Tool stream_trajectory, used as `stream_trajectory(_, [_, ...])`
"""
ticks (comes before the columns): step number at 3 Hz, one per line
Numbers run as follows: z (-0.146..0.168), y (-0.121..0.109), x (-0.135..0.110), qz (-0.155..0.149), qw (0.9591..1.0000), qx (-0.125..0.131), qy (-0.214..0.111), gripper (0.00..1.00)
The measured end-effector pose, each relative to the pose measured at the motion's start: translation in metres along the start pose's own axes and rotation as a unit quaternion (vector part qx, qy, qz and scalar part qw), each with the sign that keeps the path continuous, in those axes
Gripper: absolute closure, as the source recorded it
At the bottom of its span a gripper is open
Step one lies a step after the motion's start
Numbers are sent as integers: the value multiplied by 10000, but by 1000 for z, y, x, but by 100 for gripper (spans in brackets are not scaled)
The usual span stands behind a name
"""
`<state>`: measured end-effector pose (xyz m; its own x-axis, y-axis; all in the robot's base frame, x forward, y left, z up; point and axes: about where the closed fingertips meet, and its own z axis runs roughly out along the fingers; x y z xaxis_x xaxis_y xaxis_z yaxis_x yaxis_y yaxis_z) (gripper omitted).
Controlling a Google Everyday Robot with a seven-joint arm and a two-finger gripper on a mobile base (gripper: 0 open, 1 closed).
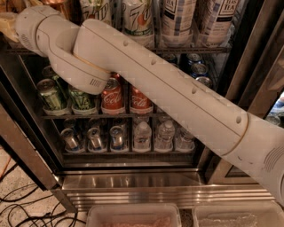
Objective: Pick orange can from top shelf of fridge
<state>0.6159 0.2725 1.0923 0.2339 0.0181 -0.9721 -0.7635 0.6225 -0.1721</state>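
The orange can point(60, 6) is a shiny copper can at the top left, on the top shelf point(195, 49) of the fridge point(133, 179); only its lower part shows. My white arm point(168, 93) reaches from the lower right up to the top left. My gripper point(7, 25) is at the far left edge, just left of and slightly below the orange can, mostly hidden behind the wrist. Whether it touches the can does not show.
White-and-green 7up cans point(135, 20) and tall tea cans point(177, 22) stand right of the orange can. Green cans point(51, 95) and red cola cans point(113, 95) fill the middle rack, small cans and water bottles point(142, 135) the lower one. Cables point(26, 208) lie on the floor.
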Motion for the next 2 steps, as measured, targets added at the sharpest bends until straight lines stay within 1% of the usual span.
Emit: stream_trajectory(2, [-2,-4,-12,-82,9998,35,-182,100])
